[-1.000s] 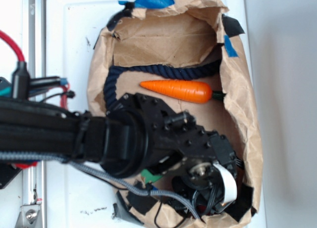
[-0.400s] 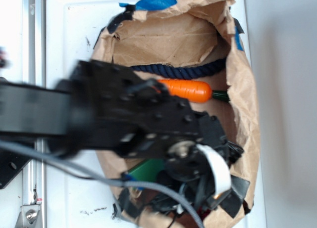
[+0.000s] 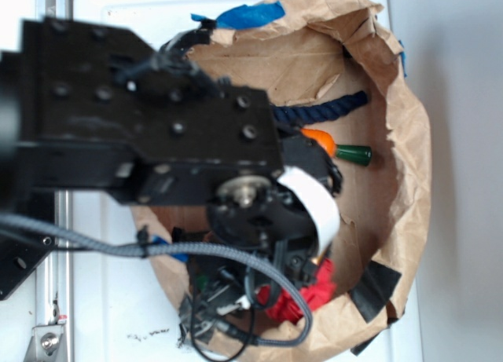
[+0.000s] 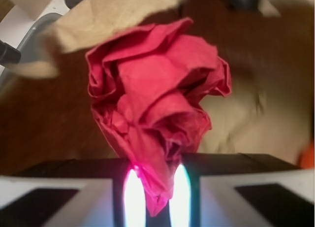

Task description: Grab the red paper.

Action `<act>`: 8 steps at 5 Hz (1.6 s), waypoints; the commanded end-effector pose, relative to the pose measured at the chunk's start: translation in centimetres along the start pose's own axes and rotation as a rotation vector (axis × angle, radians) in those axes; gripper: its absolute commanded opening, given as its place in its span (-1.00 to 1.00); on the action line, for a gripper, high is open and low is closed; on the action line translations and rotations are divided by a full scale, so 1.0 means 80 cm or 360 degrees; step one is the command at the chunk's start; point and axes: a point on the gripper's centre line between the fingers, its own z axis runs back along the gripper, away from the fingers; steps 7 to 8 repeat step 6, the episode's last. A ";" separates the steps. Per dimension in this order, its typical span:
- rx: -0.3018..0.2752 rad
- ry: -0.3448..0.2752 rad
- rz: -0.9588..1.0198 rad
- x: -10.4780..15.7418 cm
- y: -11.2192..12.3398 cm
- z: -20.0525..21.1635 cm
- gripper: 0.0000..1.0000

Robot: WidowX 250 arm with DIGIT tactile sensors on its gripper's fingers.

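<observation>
- The brown paper bag (image 3: 393, 142) rings the workspace with raised, crumpled walls on the far, right and near sides; passage is from above.
- Bare bag floor lies right of the end effector (image 3: 295, 287), between it and the right wall.
- The orange carrot (image 3: 334, 148) and dark blue rope (image 3: 322, 111) lie across the far part.
- The red paper (image 4: 157, 99), pinched in the end effector, fills the space ahead of it.

I see the bag (image 3: 393, 173) spread open, blue tape (image 3: 250, 15) on its far rim, rope (image 3: 326, 111) and carrot (image 3: 330, 145) lying inside beyond the jaws.
</observation>
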 end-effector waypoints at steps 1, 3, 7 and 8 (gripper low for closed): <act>0.0226 -0.0005 0.0350 -0.017 -0.017 0.064 -1.00; 0.0384 -0.0014 0.0523 -0.012 0.030 0.067 -1.00; 0.0395 -0.0087 0.0585 0.002 0.037 0.060 -1.00; 0.0395 -0.0087 0.0585 0.002 0.037 0.060 -1.00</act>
